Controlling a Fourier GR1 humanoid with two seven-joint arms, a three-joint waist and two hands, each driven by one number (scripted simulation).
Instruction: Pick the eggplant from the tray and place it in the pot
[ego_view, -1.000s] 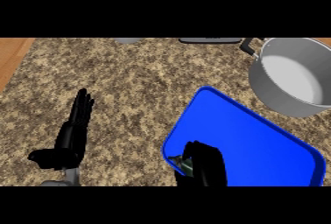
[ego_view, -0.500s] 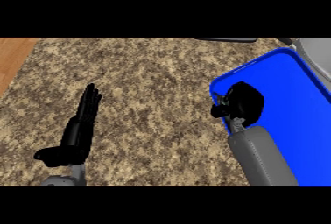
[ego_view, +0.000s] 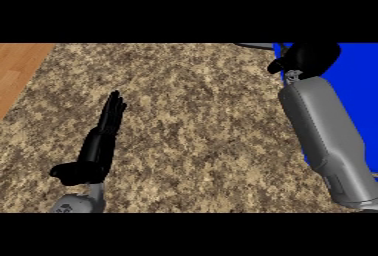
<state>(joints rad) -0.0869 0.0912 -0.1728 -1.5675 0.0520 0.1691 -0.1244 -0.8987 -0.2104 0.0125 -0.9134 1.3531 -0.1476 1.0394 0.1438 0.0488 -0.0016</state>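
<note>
Two hands in view. Right hand (ego_view: 310, 56) curled at tray (ego_view: 362, 75) near edge, fingers hard to make out, contents untellable. Eggplant unseen, pot cut off. Left hand (ego_view: 100, 145) well left of tray, fingers straight, pressed together.

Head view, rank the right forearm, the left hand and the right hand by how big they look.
1. Right forearm, largest by far.
2. Left hand, long with straight fingers.
3. Right hand, smallest, though it is curled and farther from the camera, so this last ranking is unsure.
</note>
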